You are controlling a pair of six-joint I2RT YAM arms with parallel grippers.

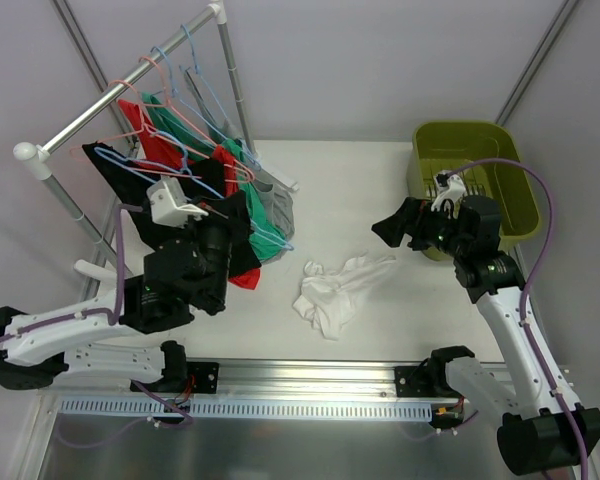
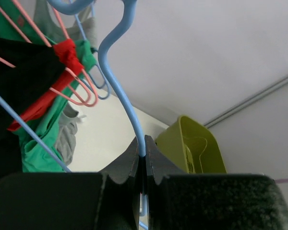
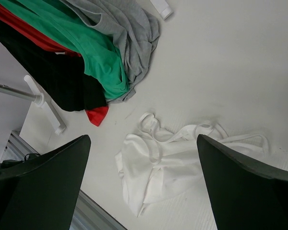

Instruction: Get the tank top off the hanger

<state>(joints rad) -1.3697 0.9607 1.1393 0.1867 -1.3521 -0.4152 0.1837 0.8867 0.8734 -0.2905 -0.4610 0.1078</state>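
White tank top (image 1: 338, 290) lies crumpled between hanging garments (image 1: 268, 228) and green basket (image 1: 460, 131).

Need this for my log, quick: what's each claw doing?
Left claw: closed on the blue hanger.
Right claw: open, holding nothing.

White-and-black left arm (image 1: 70, 335), matching right arm (image 1: 515, 330), purple cables (image 1: 540, 190), black textured jaws

The tank top (image 1: 335, 290) is white, the hanger (image 2: 119, 91) blue, the bin (image 1: 526, 205) olive-green.
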